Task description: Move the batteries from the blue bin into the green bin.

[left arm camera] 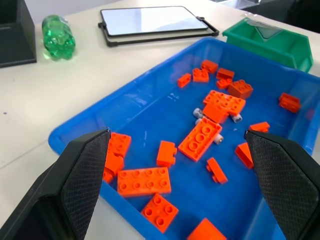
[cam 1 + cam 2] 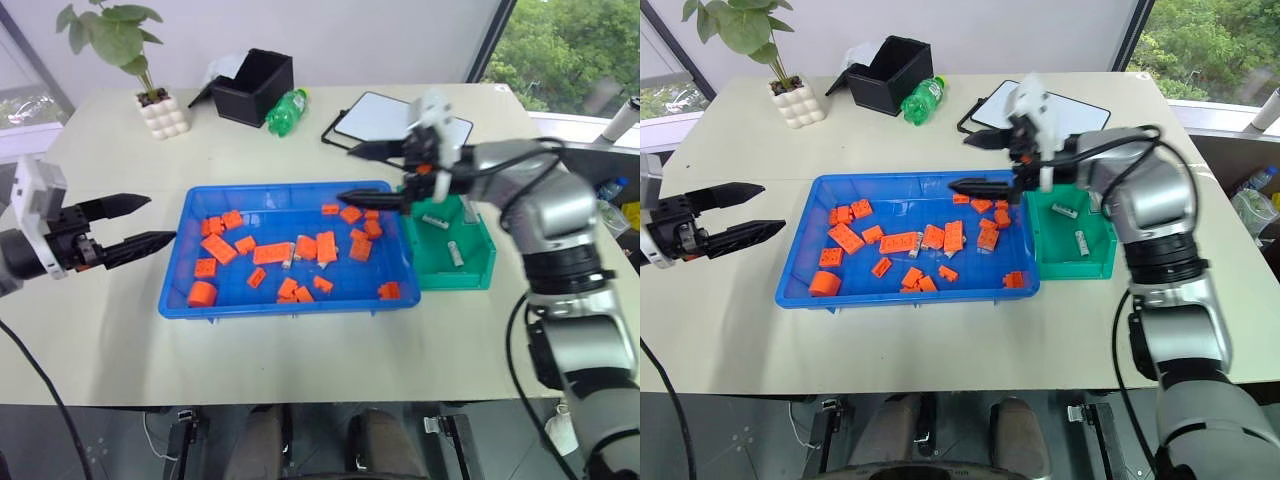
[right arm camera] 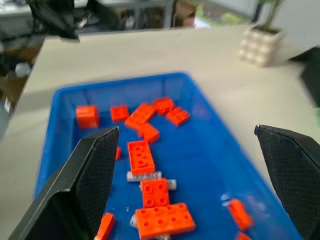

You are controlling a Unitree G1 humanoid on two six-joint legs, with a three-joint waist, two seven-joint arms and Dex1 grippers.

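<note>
The blue bin (image 2: pixel 282 188) lies mid-table, holding many orange blocks (image 2: pixel 272 253) with a few small silver batteries among them (image 1: pixel 198 113) (image 3: pixel 142 176). Against its right side stands the green bin (image 2: pixel 472 272), with two batteries (image 2: pixel 434 221) (image 2: pixel 455 254) inside. My right gripper (image 2: pixel 346 173) is open and empty, pointing left above the blue bin's far right corner. Off the bin's left edge, above the table, my left gripper (image 2: pixel 160 219) hovers open and empty, pointing at the bin.
At the back of the table stand a black box (image 2: pixel 253 86), a lying green bottle (image 2: pixel 287 110), a black-framed tablet (image 2: pixel 385 118) and a potted plant (image 2: pixel 160 105).
</note>
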